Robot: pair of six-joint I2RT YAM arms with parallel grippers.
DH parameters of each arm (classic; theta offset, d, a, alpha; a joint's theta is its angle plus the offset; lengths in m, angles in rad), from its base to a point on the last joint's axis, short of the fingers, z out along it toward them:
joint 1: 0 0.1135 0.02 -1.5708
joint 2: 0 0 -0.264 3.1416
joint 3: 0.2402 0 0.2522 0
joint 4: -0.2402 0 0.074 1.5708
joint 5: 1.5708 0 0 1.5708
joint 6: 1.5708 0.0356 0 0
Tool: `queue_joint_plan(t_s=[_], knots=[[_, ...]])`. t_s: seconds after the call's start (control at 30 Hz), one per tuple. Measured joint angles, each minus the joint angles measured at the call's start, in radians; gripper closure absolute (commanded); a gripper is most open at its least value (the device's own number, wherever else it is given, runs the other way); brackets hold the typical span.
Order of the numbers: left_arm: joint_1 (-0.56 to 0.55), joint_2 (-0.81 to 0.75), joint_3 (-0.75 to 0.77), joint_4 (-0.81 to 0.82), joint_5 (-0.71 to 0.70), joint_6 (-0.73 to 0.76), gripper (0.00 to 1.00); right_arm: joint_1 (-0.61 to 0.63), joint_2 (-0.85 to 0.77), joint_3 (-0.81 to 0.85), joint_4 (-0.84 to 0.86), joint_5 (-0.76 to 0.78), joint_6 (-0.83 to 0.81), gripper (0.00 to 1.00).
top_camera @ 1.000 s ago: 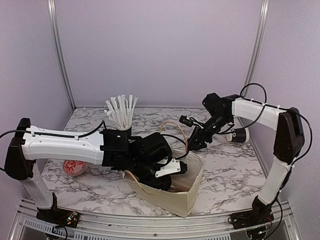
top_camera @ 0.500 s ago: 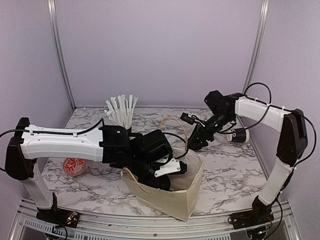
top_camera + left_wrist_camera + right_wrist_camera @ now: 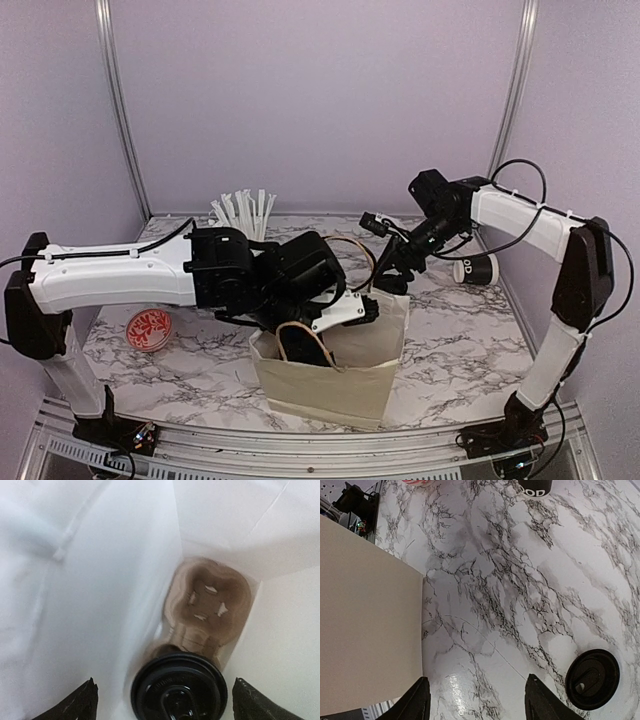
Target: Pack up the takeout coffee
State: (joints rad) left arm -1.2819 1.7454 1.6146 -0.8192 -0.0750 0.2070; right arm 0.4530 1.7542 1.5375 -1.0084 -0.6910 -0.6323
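Observation:
The takeout coffee (image 3: pixel 179 687) stands inside the cream paper bag (image 3: pixel 340 395), its black round lid facing up. It sits in the near slot of a brown cardboard carrier (image 3: pixel 210 600) on the bag's floor. My left gripper (image 3: pixel 303 348) reaches down into the bag's mouth. In the left wrist view the left gripper (image 3: pixel 167 705) is open, its fingertips (image 3: pixel 80 704) wide of the lid on both sides and apart from it. My right gripper (image 3: pixel 388 283) hovers by the bag's upper right rim, open with nothing between its fingers.
A second black cup (image 3: pixel 476 268) with a white band is on the marble table at the right. A like cup of white wrapped straws (image 3: pixel 240 215) stands behind the left arm. A red patterned disc (image 3: pixel 148 328) lies at the left. The bag's outer wall (image 3: pixel 365 630) is beside the right gripper (image 3: pixel 480 702).
The bag has gone from leaning open to standing upright. My left gripper's fingers have spread away from the cup. The right gripper has shifted slightly up.

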Motion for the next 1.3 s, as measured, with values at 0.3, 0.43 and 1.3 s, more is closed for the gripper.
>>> queue_joint_plan(t_s=[0.3, 0.43, 1.3], knots=[[0.065, 0.000, 0.130, -0.025, 0.003, -0.002, 0.09, -0.058, 0.017, 0.069, -0.006, 0.013, 0.002, 0.37], [0.077, 0.000, 0.164, -0.026, 0.008, -0.001, 0.10, -0.087, 0.017, 0.097, -0.007, 0.020, 0.005, 0.37], [0.085, -0.067, 0.255, -0.040, -0.031, 0.020, 0.31, -0.090, 0.013, 0.157, -0.019, 0.010, 0.039, 0.38]])
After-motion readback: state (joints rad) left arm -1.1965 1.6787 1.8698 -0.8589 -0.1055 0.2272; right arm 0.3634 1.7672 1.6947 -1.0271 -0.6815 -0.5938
